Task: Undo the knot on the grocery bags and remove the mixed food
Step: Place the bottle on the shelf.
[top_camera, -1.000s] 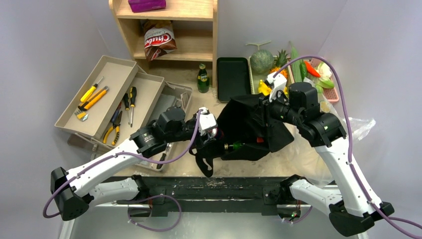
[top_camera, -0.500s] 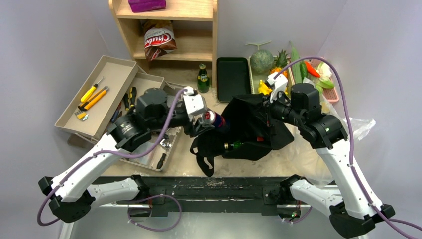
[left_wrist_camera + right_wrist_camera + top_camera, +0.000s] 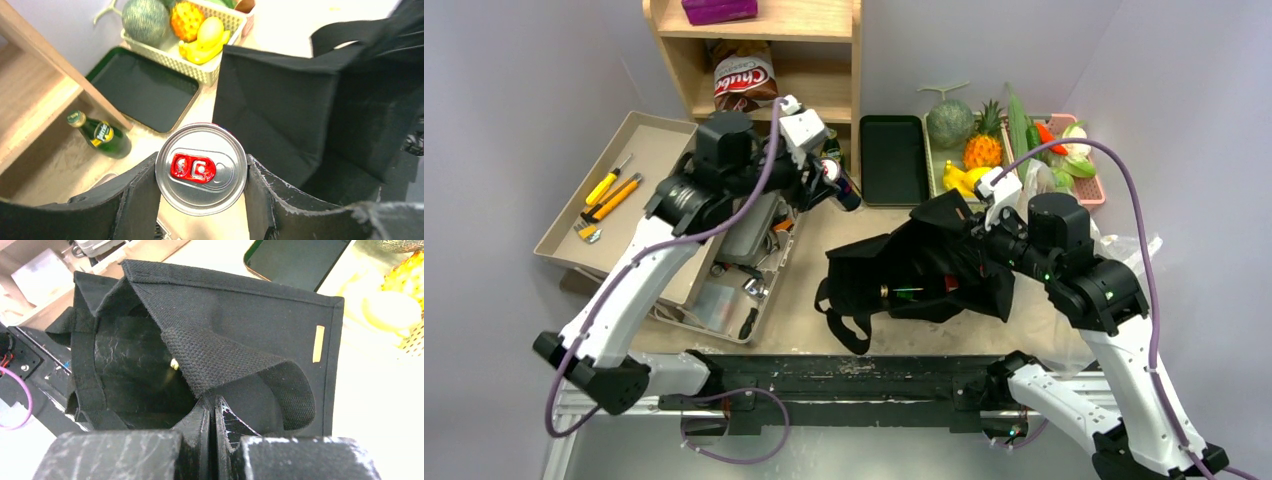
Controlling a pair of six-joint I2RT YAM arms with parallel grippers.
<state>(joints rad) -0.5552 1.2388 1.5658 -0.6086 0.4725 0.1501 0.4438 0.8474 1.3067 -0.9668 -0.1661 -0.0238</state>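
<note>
The black cloth bag (image 3: 924, 270) lies open on its side at mid-table, and it also fills the right wrist view (image 3: 225, 340). My right gripper (image 3: 980, 238) is shut on a fold of the bag's rim (image 3: 214, 405) and holds it up. A green bottle (image 3: 910, 292) lies inside the bag. My left gripper (image 3: 832, 180) is shut on a silver-topped can (image 3: 201, 168) with a red tab, held in the air near the shelf. The see-through plastic bag (image 3: 1129, 255) lies under my right arm. A melon (image 3: 949, 122) and a chip packet (image 3: 742, 85) are at the back.
A wooden shelf (image 3: 764, 115) stands at the back, with a green bottle (image 3: 100, 136) at its foot. A flat black tray (image 3: 891, 160) lies beside a white basket (image 3: 210, 72) of fruit. Tool trays (image 3: 624, 190) fill the left side. A pink basket (image 3: 1092, 190) is at the back right.
My left gripper pulled the can out of the black bag and carried it up and left toward the shelf. My right gripper moved slightly toward me and right, and closed on the bag's rim.
</note>
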